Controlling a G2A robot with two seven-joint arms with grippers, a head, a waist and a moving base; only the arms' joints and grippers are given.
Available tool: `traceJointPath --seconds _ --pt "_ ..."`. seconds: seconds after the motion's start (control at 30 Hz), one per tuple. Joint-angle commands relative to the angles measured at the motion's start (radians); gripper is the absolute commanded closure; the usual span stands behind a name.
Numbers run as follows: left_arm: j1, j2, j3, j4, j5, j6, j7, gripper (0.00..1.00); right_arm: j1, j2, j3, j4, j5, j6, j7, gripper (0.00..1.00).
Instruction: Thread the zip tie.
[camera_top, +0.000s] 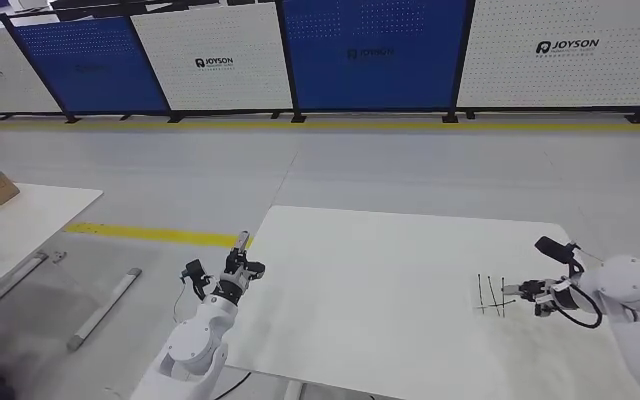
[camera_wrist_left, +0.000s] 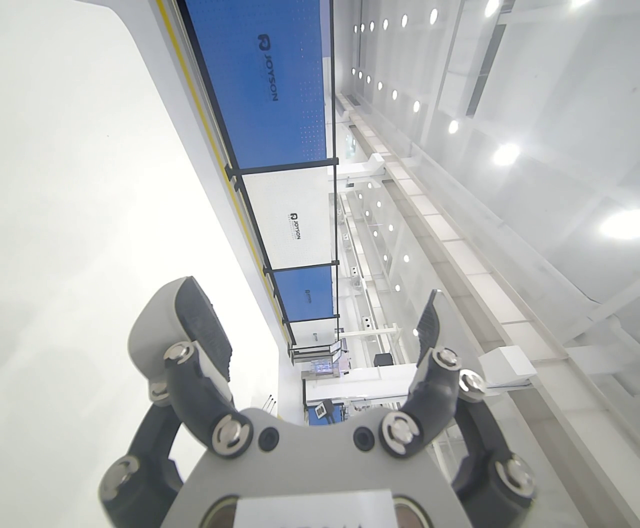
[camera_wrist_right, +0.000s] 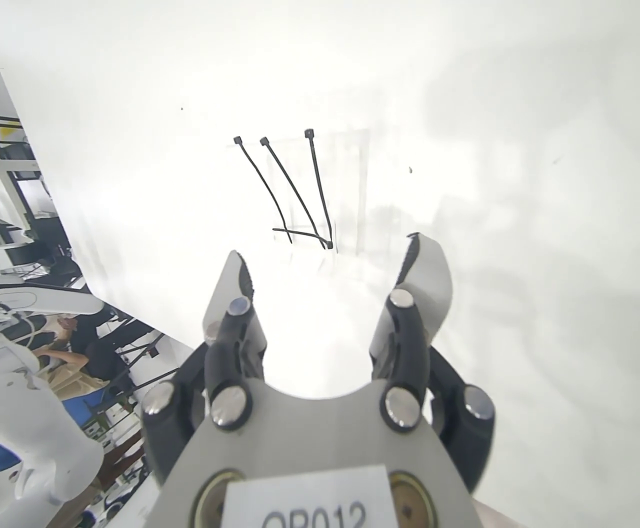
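Observation:
Several black zip ties (camera_wrist_right: 295, 195) lie close together on the white table (camera_top: 380, 300), near its right edge. Three run side by side with their heads away from my right gripper, and a short one crosses their tails. They rest on a faint clear sheet (camera_wrist_right: 352, 190). In the top view the zip ties (camera_top: 490, 293) sit just left of my right gripper (camera_top: 512, 290). My right gripper (camera_wrist_right: 325, 250) is open, low over the table, its fingertips just short of the tails and holding nothing. My left gripper (camera_wrist_left: 312, 290) is open and empty, pointing about level at the table's left edge (camera_top: 242, 243).
A second white table (camera_top: 40, 215) stands off to the left, with a pale bar (camera_top: 103, 308) lying on the floor between the two. Blue and white partition panels (camera_top: 375, 50) line the back. Wide bare tabletop separates the two arms.

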Motion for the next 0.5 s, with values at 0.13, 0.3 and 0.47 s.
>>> traceJointPath --seconds 0.13,0.3,0.47 --pt "0.000 0.000 0.000 0.000 0.000 0.000 0.000 0.00 0.022 -0.004 -0.019 0.037 0.005 -0.005 0.001 0.74" --pt "0.000 0.000 0.000 0.000 0.000 0.000 0.000 0.00 0.036 -0.007 -0.043 0.054 -0.004 0.004 0.008 0.71" --pt "0.000 0.000 0.000 0.000 0.000 0.000 0.000 0.00 0.052 -0.014 -0.067 0.074 -0.004 0.012 0.004 0.75"
